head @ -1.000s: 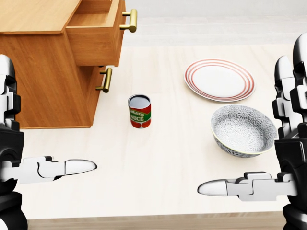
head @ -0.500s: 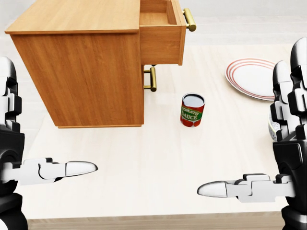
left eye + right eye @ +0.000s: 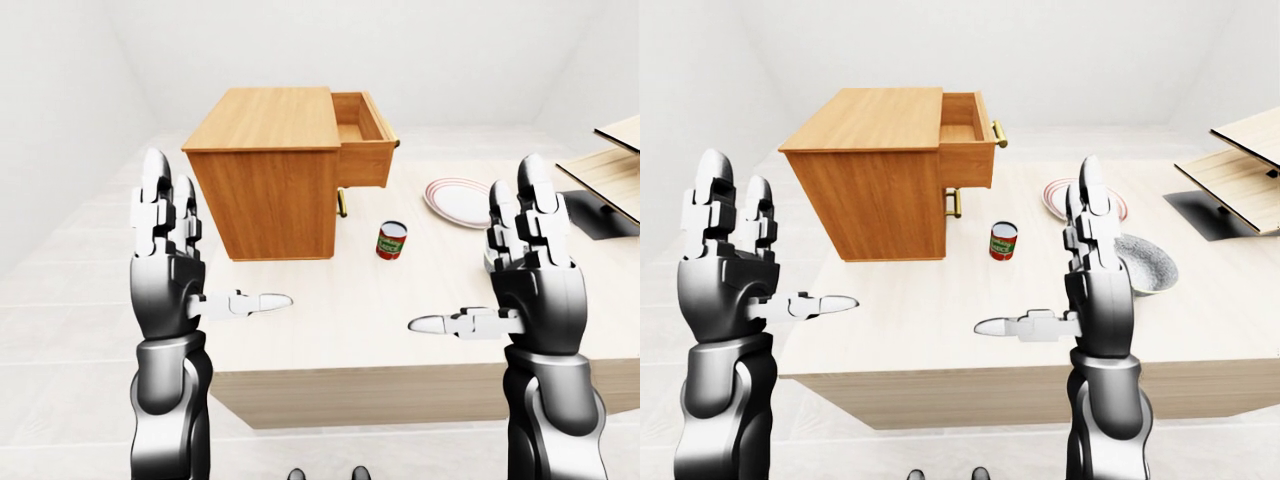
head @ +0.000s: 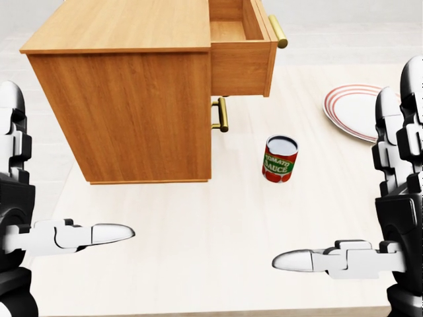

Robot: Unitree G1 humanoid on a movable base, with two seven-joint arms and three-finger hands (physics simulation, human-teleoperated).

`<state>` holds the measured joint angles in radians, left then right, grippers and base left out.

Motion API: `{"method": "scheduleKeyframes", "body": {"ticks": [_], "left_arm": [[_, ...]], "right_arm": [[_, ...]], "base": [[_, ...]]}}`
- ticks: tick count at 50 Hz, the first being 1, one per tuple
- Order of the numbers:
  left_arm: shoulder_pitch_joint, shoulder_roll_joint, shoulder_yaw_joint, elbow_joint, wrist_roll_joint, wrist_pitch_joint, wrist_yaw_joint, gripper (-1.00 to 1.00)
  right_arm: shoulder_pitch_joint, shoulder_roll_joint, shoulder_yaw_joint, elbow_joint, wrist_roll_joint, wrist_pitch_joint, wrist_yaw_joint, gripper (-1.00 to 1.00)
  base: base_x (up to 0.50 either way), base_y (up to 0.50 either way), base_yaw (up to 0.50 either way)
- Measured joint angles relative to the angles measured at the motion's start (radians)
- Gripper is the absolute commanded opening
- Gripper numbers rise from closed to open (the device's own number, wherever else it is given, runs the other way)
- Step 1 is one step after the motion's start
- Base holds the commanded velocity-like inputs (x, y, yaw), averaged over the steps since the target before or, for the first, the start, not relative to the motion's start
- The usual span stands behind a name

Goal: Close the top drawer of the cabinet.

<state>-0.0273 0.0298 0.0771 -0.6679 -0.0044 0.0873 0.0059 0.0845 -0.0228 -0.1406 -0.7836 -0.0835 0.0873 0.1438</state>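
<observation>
A wooden cabinet (image 4: pixel 125 99) stands on the pale table, filling the upper left of the head view. Its top drawer (image 4: pixel 241 56) is pulled out to the right, showing its inside, with a brass handle (image 4: pixel 277 32) at its end. The lower drawer is shut, and its handle (image 4: pixel 221 114) sits just under the open one. My left hand (image 3: pixel 205 250) and right hand (image 3: pixel 475 250) are raised over the table's near edge, both open, fingers up and thumbs pointing inward. Neither touches anything, and both are well short of the drawer.
A tomato sauce can (image 4: pixel 280 159) stands upright on the table, below and right of the drawer. A red-rimmed plate (image 4: pixel 357 109) lies at the right. A patterned bowl (image 3: pixel 1145 262) sits behind my right hand. A wooden shelf on a dark base (image 3: pixel 610 190) is at far right.
The whole picture has shifted: the camera moved, so cabinet, can and plate slid right and slightly down in the head view. The bowl has left that view. Both hands hold the same open pose.
</observation>
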Motion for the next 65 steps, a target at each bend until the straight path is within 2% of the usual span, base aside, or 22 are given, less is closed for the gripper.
{"method": "scheduleKeyframes", "body": {"ticks": [35,65], "left_arm": [[0.004,-0.005,-0.002,0.002,-0.007,0.0,-0.002,1.0],[0.023,0.002,-0.016,-0.01,0.027,0.0,-0.004,1.0]], "right_arm": [[0.004,-0.002,0.009,0.007,-0.001,0.0,0.004,1.0],[0.003,0.002,0.018,0.077,-0.037,0.0,-0.028,1.0]], "base": [[0.44,-0.05,0.0],[0.02,0.0,0.0]]}}
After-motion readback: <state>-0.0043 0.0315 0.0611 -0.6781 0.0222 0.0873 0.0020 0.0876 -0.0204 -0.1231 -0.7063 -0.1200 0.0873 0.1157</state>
